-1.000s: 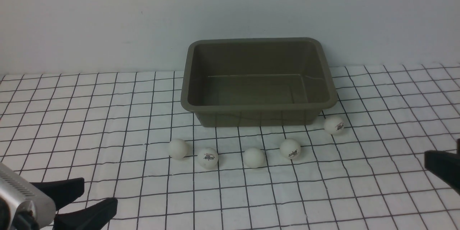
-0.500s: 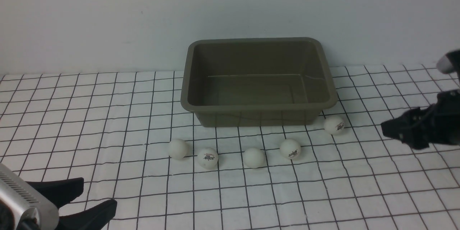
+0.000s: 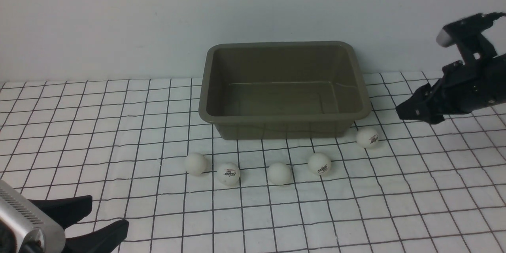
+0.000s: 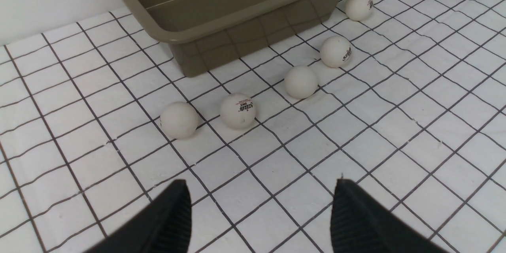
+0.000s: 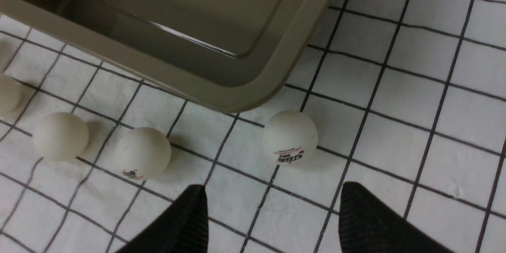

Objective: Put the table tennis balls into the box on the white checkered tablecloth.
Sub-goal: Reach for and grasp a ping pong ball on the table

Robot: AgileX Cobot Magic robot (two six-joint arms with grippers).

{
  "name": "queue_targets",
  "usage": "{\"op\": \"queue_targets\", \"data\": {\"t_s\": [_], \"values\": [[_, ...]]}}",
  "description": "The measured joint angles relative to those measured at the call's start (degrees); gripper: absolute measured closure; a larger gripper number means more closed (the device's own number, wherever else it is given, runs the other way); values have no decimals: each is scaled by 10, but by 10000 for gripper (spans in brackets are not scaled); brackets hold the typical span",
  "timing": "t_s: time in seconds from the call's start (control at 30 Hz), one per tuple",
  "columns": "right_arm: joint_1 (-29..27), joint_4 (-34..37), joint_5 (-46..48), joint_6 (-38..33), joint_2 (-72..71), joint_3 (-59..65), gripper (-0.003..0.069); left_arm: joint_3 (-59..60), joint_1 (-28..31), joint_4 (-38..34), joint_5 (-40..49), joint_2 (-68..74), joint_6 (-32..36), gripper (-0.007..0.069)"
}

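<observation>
The olive-brown box (image 3: pixel 276 119) stands empty at the back middle of the white checkered tablecloth (image 3: pixel 118 126). Several white table tennis balls lie in a loose row in front of it, from the leftmost (image 3: pixel 195 163) to the rightmost (image 3: pixel 367 137) by the box's right front corner. My right gripper (image 3: pixel 413 114) hovers open just right of and above that rightmost ball (image 5: pixel 290 137), which lies ahead of its jaws (image 5: pixel 274 186). My left gripper (image 3: pixel 108 215) hangs open above the cloth at the near left (image 4: pixel 261 184), well short of the nearest balls (image 4: pixel 179 119).
A pale wall (image 3: pixel 118 16) rises right behind the box. The cloth is slightly wrinkled around the balls. Bare cloth stretches to the left of the box and along the near side.
My right arm has come up from the lower right edge and swung inward and farther back, toward the box's right front corner. The left arm and the balls have not moved.
</observation>
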Motion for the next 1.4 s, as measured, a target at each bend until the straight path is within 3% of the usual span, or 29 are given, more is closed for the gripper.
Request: {"op": "queue_targets", "data": {"t_s": [0.23,0.4,1.0,1.4], "values": [[0,2,31,-107,62,-8,252,0,0,0,0,0,6,195],[0,56,32,-155,105,-12,252,0,0,0,0,0,9,195],[55,76,-38,-159,143,-43,242,0,0,0,3,0,9,195],[55,78,-78,-161,192,-44,239,0,0,1,7,0,9,195]]}}
